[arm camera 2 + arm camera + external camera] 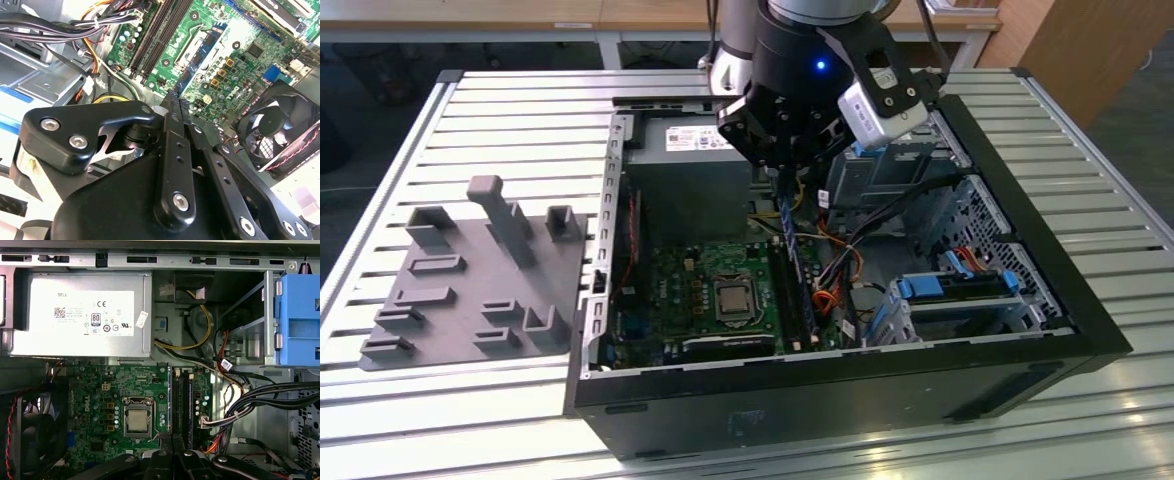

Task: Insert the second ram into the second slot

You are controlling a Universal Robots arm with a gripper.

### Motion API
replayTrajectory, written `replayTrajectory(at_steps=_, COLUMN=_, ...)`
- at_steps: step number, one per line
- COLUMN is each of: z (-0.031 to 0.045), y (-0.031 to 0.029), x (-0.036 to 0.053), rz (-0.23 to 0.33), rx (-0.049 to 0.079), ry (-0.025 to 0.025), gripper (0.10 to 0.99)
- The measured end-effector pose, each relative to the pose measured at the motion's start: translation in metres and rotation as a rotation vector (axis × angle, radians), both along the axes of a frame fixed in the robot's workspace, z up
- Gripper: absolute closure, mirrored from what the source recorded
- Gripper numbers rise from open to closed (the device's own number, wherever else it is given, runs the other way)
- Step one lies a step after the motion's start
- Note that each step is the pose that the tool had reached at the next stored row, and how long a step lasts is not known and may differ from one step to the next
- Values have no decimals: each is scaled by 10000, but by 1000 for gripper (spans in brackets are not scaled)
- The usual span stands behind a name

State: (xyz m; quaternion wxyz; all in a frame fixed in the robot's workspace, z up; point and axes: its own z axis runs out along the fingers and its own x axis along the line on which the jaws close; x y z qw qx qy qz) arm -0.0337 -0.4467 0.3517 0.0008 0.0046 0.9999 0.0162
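Exterior view shows the tool point(783, 182) hanging over the open computer case point(1094, 330) on the desk point(480, 110), clamped on the second ram point(785, 222), which is held upright, edge down, apparently so it lines up with the memory slots point(797, 292) just beneath; it is not yet seated.

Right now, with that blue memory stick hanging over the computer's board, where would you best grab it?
By its upper long edge, pinching the two flat faces from above. The second ram is a thin board standing on edge, lower edge towards the slots, so that side must stay free. The pincer seems to grip it so.
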Motion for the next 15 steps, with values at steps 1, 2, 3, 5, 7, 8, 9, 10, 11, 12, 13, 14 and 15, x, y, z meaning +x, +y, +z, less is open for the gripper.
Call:
replayTrajectory(at_steps=1, z=0, y=0, x=0, rz=0, rx=0, ry=0, gripper=969)
replayTrajectory(at_steps=2, z=-1, y=0, x=0, rz=0, rx=1, ry=0, gripper=969)
replayTrajectory(at_steps=3, z=0, y=0, x=0, rz=0, rx=0, ry=0, gripper=969)
replayTrajectory(at_steps=5, z=-1, y=0, x=0, rz=0, rx=0, ry=0, gripper=969)
replayTrajectory(at_steps=7, z=-12, y=0, x=0, rz=0, rx=0, ry=0, gripper=969)
replayTrajectory(at_steps=8, z=-20, y=0, x=0, rz=0, rx=0, ry=0, gripper=969)
replayTrajectory(at_steps=9, z=-44, y=0, x=0, rz=0, rx=0, ry=0, gripper=969)
replayTrajectory(at_steps=10, z=-44, y=0, x=0, rz=0, rx=-1, ry=0, gripper=969)
replayTrajectory(at_steps=11, z=-44, y=0, x=0, rz=0, rx=0, ry=0, gripper=969)
replayTrajectory(at_steps=12, z=-45, y=0, x=0, rz=0, rx=0, ry=0, gripper=969)
replayTrajectory(at_steps=13, z=-46, y=0, x=0, rz=0, rx=1, ry=0, gripper=969)
replayTrajectory(at_steps=14, z=-47, y=0, x=0, rz=0, rx=0, ry=0, gripper=969)
replayTrajectory(at_steps=15, z=-49, y=0, x=0, rz=0, rx=0, ry=0, gripper=969)
